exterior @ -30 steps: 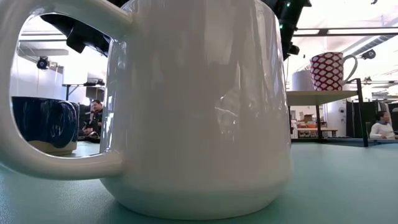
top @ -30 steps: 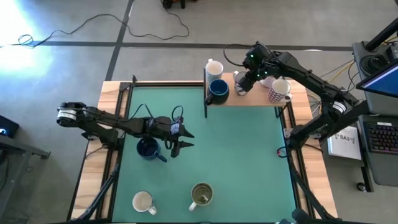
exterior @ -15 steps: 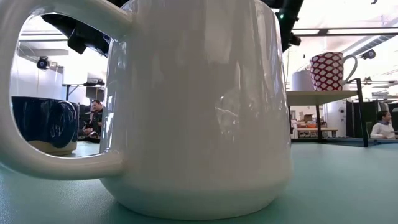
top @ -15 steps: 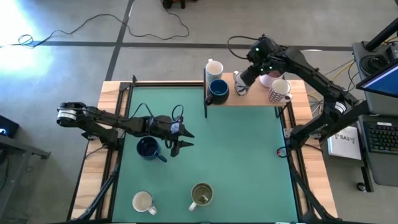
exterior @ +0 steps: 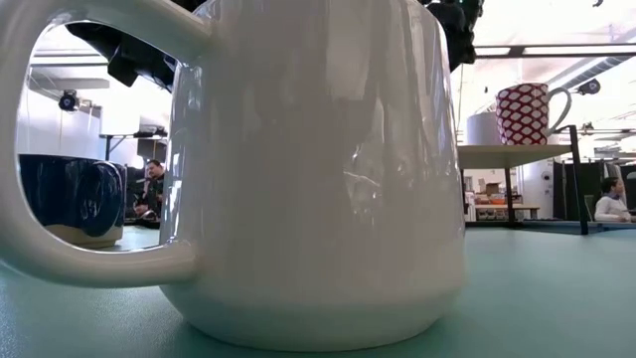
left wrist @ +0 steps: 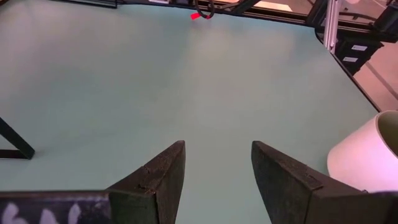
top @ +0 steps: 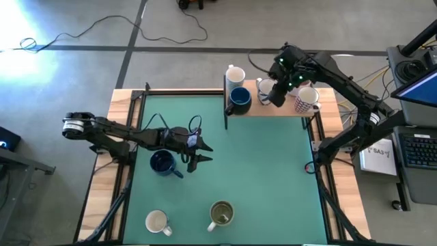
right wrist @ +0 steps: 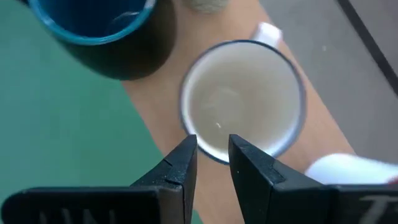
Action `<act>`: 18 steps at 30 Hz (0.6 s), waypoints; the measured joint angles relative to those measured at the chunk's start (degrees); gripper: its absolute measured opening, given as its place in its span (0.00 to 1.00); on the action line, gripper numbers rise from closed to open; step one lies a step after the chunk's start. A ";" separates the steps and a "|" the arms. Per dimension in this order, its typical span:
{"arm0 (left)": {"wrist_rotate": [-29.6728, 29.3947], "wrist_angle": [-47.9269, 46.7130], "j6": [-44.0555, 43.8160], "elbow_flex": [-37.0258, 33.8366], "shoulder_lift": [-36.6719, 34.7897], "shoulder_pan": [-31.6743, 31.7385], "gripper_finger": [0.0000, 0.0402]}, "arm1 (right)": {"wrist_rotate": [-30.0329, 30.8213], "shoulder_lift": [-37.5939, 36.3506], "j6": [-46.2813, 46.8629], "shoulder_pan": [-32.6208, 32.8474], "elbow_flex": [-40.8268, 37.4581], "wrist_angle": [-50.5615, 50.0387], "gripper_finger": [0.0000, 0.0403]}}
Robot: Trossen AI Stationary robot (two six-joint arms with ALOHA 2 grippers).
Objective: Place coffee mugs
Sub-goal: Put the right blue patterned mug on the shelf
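Observation:
On the wooden shelf (top: pixel 273 108) at the table's far right stand a white mug (top: pixel 235 74), a blue mug (top: pixel 239 99), another white mug (right wrist: pixel 242 99) and a red-patterned mug (top: pixel 307 100). My right gripper (right wrist: pixel 212 149) hovers over the second white mug, pointing steeply down, its fingers a narrow gap apart with nothing between them. On the green mat rest a navy mug (top: pixel 162 162), a white mug (top: pixel 157 222) and an olive mug (top: pixel 220 214). My left gripper (top: pixel 198 152) waits open just right of the navy mug.
The shelf has a dark upright panel (top: pixel 226 102) at its left end. A white mug (exterior: pixel 298 169) fills most of the low view. Cables (top: pixel 171 27) lie on the floor beyond the table. The middle of the mat (top: pixel 266 178) is bare.
My right gripper has risen over the shelf and shifted a little, turning slightly. The white mug beneath it stays standing on the shelf.

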 joint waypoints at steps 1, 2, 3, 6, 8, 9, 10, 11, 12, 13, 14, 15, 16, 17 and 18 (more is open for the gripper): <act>0.02 0.00 0.00 0.00 0.00 0.00 0.42 | -0.03 0.18 -1.22 0.52 0.00 0.00 0.21; 0.02 0.00 -0.02 0.00 0.01 0.00 0.42 | -0.04 0.33 -2.02 1.10 0.00 0.02 0.22; 0.06 0.00 -0.07 0.00 0.00 0.00 0.42 | -0.06 0.41 -2.87 1.64 0.00 0.02 0.22; 0.43 0.00 -0.24 0.00 0.00 0.00 0.42 | -0.04 0.70 -5.17 2.87 -0.02 0.02 0.25; 0.50 0.00 -0.24 0.00 0.00 0.00 0.42 | -0.02 0.87 -5.62 3.33 -0.02 0.05 0.27; 0.52 -0.02 -0.24 0.00 0.00 0.02 0.42 | 0.12 1.01 -5.82 3.53 -0.02 0.07 0.28; 0.52 0.00 -0.23 0.00 0.00 0.02 0.42 | 0.58 1.12 -5.89 3.65 -0.02 0.07 0.29; 0.50 0.00 -0.23 0.00 0.00 0.02 0.42 | 0.90 1.35 -5.89 3.65 -0.02 0.07 0.30; 0.50 -0.02 -0.23 0.00 0.00 0.04 0.42 | 1.33 1.57 -5.93 3.65 -0.02 0.07 0.31; 0.50 -0.02 -0.23 0.00 0.00 0.04 0.42 | 1.77 1.85 -5.95 3.65 -0.02 0.06 0.31; 0.50 -0.02 -0.22 0.00 0.00 0.04 0.42 | 1.96 2.22 -5.98 3.65 -0.02 0.07 0.32; 0.50 -0.05 -0.22 0.00 0.00 0.04 0.42 | 1.95 2.63 -6.03 3.65 -0.02 0.07 0.32; 0.50 -0.09 -0.22 0.00 0.00 0.04 0.42 | 2.02 3.03 -6.12 3.63 -0.02 0.07 0.32; 0.52 -0.15 -0.22 0.00 0.00 0.04 0.42 | 2.08 3.52 -6.37 3.63 -0.02 0.06 0.32; 0.52 -0.17 -0.22 0.00 0.01 0.04 0.42 | 2.06 4.00 -6.67 3.63 -0.02 0.05 0.32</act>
